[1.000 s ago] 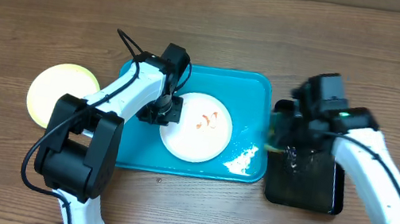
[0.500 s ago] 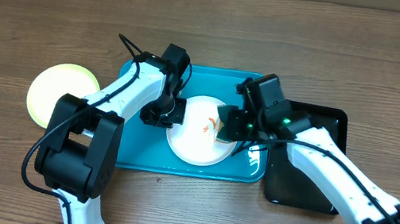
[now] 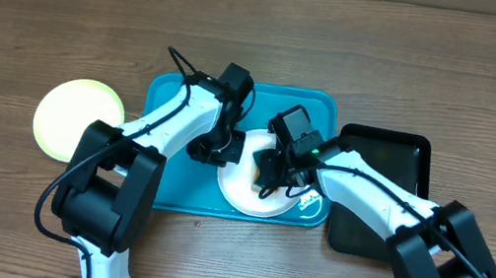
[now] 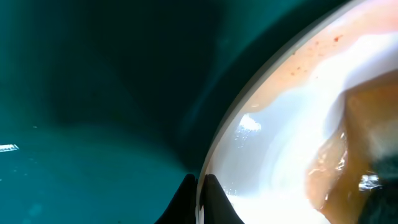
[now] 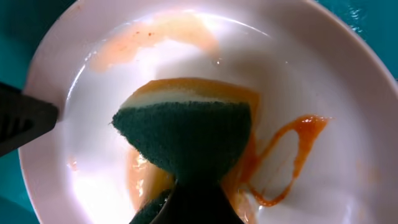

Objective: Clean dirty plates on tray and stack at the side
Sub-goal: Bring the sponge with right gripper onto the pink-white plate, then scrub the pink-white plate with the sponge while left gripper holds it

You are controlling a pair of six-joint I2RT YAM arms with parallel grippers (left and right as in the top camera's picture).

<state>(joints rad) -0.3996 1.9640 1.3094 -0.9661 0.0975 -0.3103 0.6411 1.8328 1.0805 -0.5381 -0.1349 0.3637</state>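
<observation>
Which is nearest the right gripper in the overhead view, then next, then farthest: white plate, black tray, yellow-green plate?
From the right gripper:
1. white plate, directly beneath it, on the turquoise tray.
2. black tray, on its right.
3. yellow-green plate, far off on the left.

The tabletop (image 3: 49, 8) is brown wood grain with darker streaks. The turquoise tray (image 3: 170, 97) is bright blue-green overhead and a deeper teal in the left wrist view. The white plate (image 3: 237, 192) carries orange-brown sauce smears (image 5: 289, 146): a pale wash near the rim and a thin looping line. The sponge (image 5: 186, 134) is dark green with a yellow layer stained orange. The yellow-green plate (image 3: 72, 116) is pale and plain. The black tray (image 3: 395, 157) is glossy. The left arm (image 3: 165, 126) and right arm (image 3: 360, 189) are white with black joints.
</observation>
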